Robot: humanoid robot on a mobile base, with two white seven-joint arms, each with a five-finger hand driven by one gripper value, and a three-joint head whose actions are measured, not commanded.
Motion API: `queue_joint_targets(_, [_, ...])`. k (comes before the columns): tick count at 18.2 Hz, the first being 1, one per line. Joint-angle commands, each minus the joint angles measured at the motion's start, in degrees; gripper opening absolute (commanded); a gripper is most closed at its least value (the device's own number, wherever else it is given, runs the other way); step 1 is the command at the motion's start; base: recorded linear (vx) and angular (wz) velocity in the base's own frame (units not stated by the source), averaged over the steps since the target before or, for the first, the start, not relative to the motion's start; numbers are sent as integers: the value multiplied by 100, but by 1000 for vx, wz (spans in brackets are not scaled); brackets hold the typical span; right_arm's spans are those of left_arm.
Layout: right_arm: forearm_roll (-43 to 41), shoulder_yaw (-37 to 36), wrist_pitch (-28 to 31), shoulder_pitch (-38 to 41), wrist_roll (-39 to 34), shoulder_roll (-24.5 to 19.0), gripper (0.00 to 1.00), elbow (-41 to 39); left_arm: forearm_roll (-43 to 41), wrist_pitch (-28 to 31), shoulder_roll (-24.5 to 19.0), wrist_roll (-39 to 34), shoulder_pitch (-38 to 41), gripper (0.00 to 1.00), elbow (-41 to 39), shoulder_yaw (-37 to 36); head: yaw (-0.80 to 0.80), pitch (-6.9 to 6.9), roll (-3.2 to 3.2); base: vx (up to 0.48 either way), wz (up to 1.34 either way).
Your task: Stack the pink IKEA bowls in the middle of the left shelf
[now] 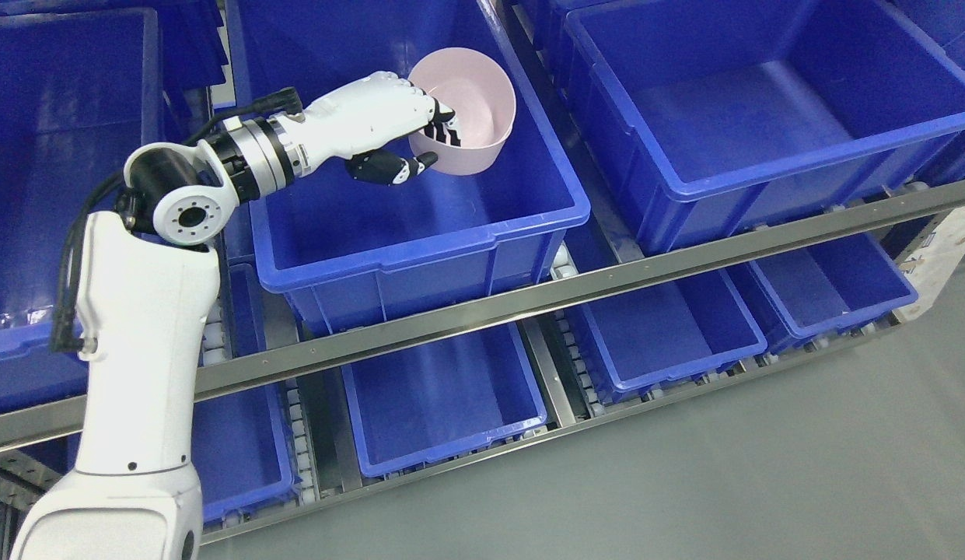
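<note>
A pink bowl point(473, 105) is held tilted inside the blue bin point(420, 225) in the middle of the upper shelf row. My left hand point(420, 140) reaches into that bin from the left and is shut on the bowl's near rim, fingers inside the bowl and the thumb under its outer wall. The bowl seems lifted slightly off the bin's floor; contact with the floor cannot be told. Only one pink bowl shows. The right arm is out of view.
Blue bins stand on either side: one at the left point(54, 194) and a large one at the right point(762, 109). Smaller blue bins point(443, 397) sit on the lower shelf behind a metal rail point(575, 288). Grey floor point(762, 467) lies in front.
</note>
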State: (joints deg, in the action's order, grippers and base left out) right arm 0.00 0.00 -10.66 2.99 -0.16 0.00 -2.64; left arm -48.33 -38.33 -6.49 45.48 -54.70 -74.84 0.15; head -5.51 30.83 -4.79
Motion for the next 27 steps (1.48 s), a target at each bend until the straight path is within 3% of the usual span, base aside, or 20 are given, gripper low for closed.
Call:
queue_joint_targets(1, [44, -53, 2, 0, -1, 100, 100, 0, -27, 114, -388, -30, 20, 29, 233, 178, 0, 0, 0, 0, 0])
queue_joint_targets(4, [44, -61, 2, 0, -1, 100, 100, 0, -19, 115, -397, -30, 55, 50, 233, 266, 0, 0, 0, 0, 0])
queue_joint_targets(6, [44, -53, 2, 0, -1, 100, 100, 0, -1, 141, -231, -91, 152, 71, 259, 292, 0, 0, 0, 0, 0])
queue_joint_targets(8, [44, -53, 2, 0, -1, 100, 100, 0, 69, 403, 443, -598, 152, 90, 259, 397, 0, 0, 0, 0, 0])
queue_joint_targets(9, [44, -53, 2, 0, -1, 100, 100, 0, 113, 666, 549, -1028, 143, 98, 259, 520, 0, 0, 0, 0, 0])
queue_joint_targets(11, [44, -53, 2, 0, -1, 100, 100, 0, 881, 1245, 549, -2326, 152, 100, 424, 356, 0, 0, 0, 0, 0])
queue_joint_targets(14, [44, -53, 2, 0, -1, 100, 100, 0, 3243, 2641, 549, -4322, 161, 100, 488, 100, 0, 0, 0, 0, 0])
queue_joint_targets(16, [44, -53, -7, 0, -1, 100, 100, 0, 4581, 3154, 549, -5089, 170, 100, 488, 108, 0, 0, 0, 0, 0])
queue_joint_targets(18, [44, -53, 2, 0, -1, 100, 100, 0, 4912, 3445, 549, -5810, 240, 100, 453, 99, 0, 0, 0, 0, 0])
queue_joint_targets(20, [44, -53, 2, 0, -1, 100, 100, 0, 4912, 3620, 549, -5893, 450, 100, 191, 38, 0, 0, 0, 0, 0])
queue_joint_targets(23, [44, -53, 2, 0, -1, 100, 100, 0, 4912, 3920, 549, -5324, 1038, 100, -539, -50, 0, 0, 0, 0, 0])
queue_joint_targets(27, [44, -53, 2, 0, -1, 100, 100, 0, 4912, 3920, 549, -5216, 1382, 100, -664, -50, 0, 0, 0, 0, 0])
